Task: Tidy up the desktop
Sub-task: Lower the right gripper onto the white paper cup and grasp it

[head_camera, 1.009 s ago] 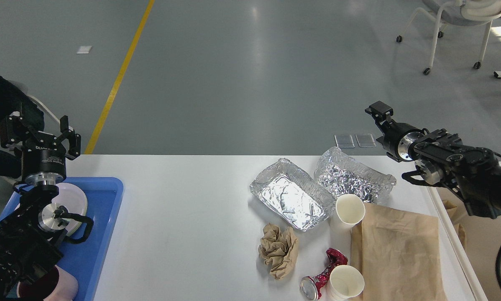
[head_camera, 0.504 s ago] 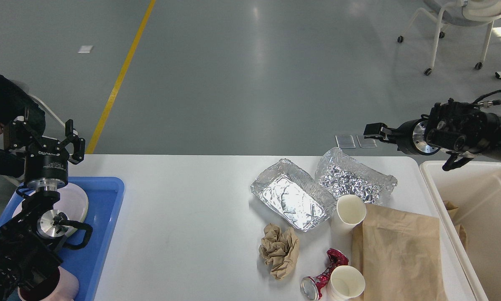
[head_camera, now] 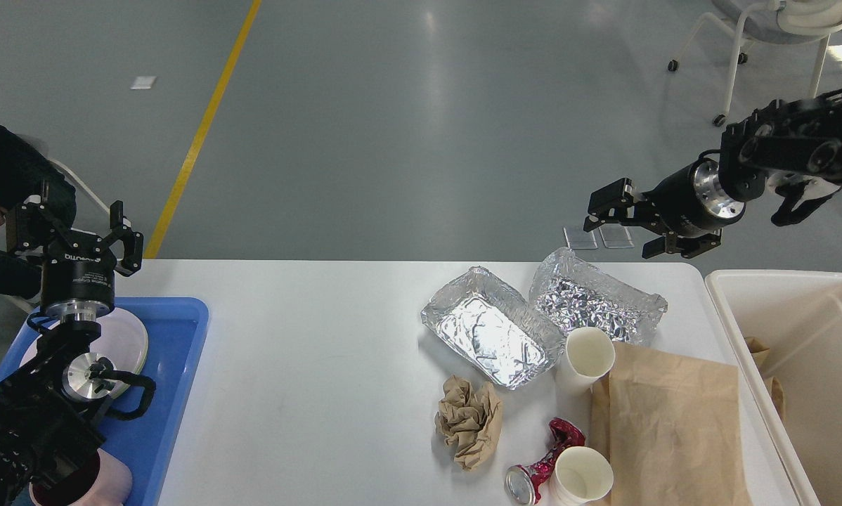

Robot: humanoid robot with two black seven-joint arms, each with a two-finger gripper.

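Note:
The white desktop [head_camera: 308,365] carries a litter of waste on its right half: two foil trays [head_camera: 495,337] [head_camera: 593,299], a crumpled brown paper ball [head_camera: 469,419], a flat brown paper bag [head_camera: 667,429], two white paper cups [head_camera: 588,355] [head_camera: 583,476] and a crushed red can [head_camera: 544,464]. My right gripper [head_camera: 614,228] hangs open and empty above the table's far right edge, just beyond the rear foil tray. Over the blue tray at the far left, my left gripper [head_camera: 76,225] is open, fingers up, holding nothing.
A blue tray [head_camera: 175,393] at the left edge holds a white plate [head_camera: 122,337] and a pink bowl [head_camera: 108,485]. A cream-white bin [head_camera: 807,379] stands off the table's right side with brown paper inside. A person's dark sleeve shows at far left.
My right arm has swung up and away from above the bin, and its gripper now points left with fingers spread near the rear foil tray. The left arm has barely moved.

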